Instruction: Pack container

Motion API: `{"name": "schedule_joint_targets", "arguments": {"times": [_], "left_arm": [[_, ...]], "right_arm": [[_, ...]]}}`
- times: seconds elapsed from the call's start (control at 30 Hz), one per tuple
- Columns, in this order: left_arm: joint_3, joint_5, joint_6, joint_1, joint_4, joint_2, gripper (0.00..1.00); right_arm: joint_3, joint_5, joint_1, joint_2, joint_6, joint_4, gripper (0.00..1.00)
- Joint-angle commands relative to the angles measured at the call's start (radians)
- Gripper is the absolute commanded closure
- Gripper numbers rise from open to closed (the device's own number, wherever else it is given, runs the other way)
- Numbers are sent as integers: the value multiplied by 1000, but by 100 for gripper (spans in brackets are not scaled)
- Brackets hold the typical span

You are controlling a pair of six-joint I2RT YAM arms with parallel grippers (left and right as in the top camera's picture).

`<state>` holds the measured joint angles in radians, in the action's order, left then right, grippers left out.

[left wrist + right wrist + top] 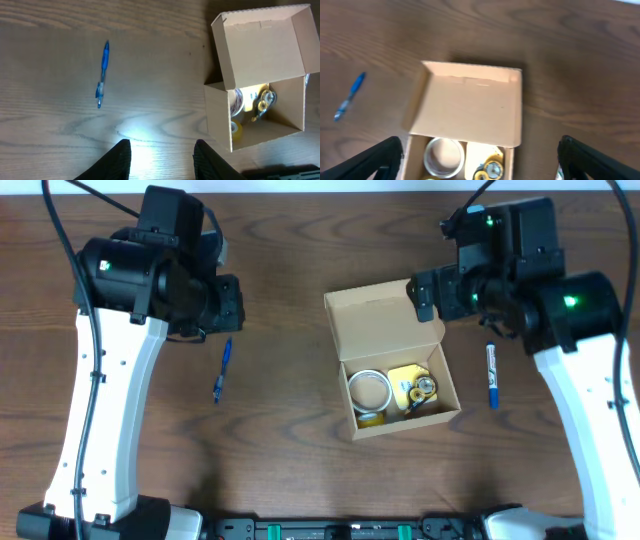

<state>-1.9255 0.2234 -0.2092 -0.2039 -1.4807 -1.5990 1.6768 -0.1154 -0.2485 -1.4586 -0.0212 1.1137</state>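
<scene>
The container [380, 327] is a tan cardboard box in the middle of the table, with its flap lid standing open toward the far side. Inside lie a pale tape roll [368, 389], a yellow roll [371, 418] and a yellow-and-gold piece [418, 385]. My right gripper [482, 162] hangs above the box [470, 102], wide open, with nothing between its fingers [377, 160]. My left gripper [162, 160] is open over bare wood to the left of the box [218, 115], its fingers [120, 160] holding nothing.
A blue pen [221, 369] lies on the wood left of the box, also in the left wrist view [102, 74]. A blue-and-white marker [492, 375] lies just right of the box. The table is dark wood, and the arm bases stand at its near edge.
</scene>
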Motion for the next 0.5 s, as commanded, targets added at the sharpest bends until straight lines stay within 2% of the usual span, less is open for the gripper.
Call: {"name": "schedule_joint_targets", "arguments": {"times": [0.0,0.2,0.33,0.47], "left_arm": [[-1,11,5,0,-4,12,58],[-1,65,41,0,-3,12,58],[-1,65,50,0,0,12,58],[-1,66,49,0,0,12,58]], "right_arm": [[8,-67,-9,29,15,1,2],[8,-123,-10,30,62,34,1],[8,-35,-10,20,79,61,8],[8,-31,-10,3,79,109,10]]}}
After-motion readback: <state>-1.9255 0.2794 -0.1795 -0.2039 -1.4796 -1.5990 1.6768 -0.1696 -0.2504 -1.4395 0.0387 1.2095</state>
